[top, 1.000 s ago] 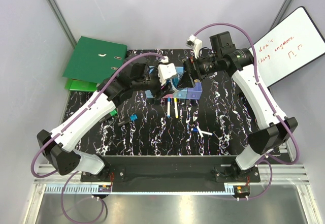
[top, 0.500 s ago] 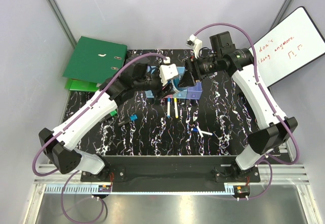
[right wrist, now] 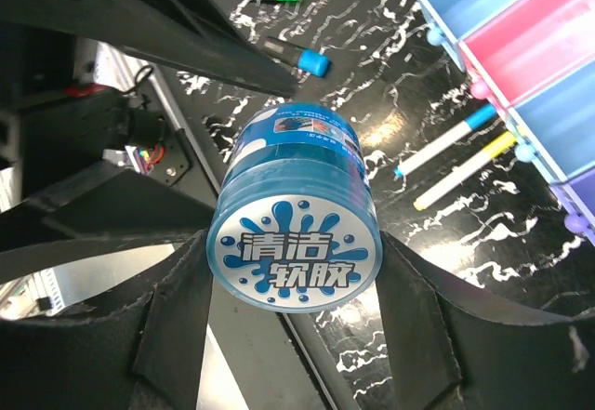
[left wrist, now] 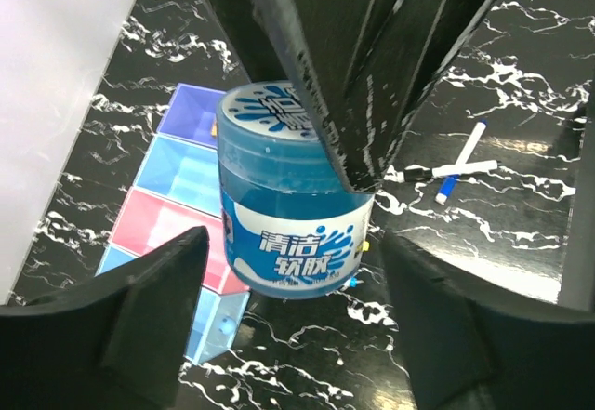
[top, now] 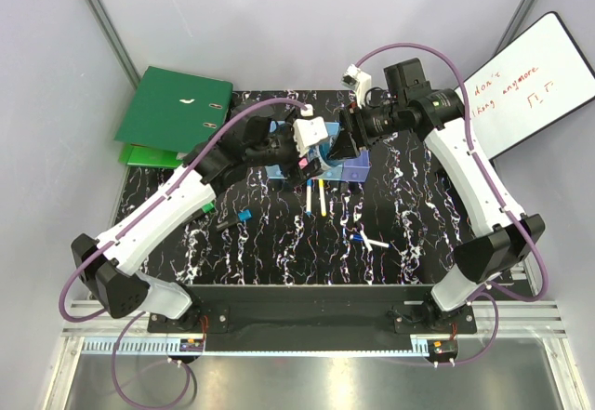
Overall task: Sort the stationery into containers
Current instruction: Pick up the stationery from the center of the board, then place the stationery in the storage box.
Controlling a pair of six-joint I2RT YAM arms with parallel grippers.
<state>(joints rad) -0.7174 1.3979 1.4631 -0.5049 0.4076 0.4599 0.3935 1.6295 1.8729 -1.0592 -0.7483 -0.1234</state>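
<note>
Since a moment ago my left gripper [left wrist: 293, 247] has spread wide, letting go of the blue tub [left wrist: 279, 196]. My right gripper [right wrist: 296, 257] clamps its sides, in the air above the bins [left wrist: 158, 229].

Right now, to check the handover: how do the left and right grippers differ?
The left gripper stands wide open, clear of the jar; the right gripper clamps the jar's sides and carries it. The left gripper faces the jar's side label, the right gripper its printed lid. Both hang in the air near the bins.
</note>
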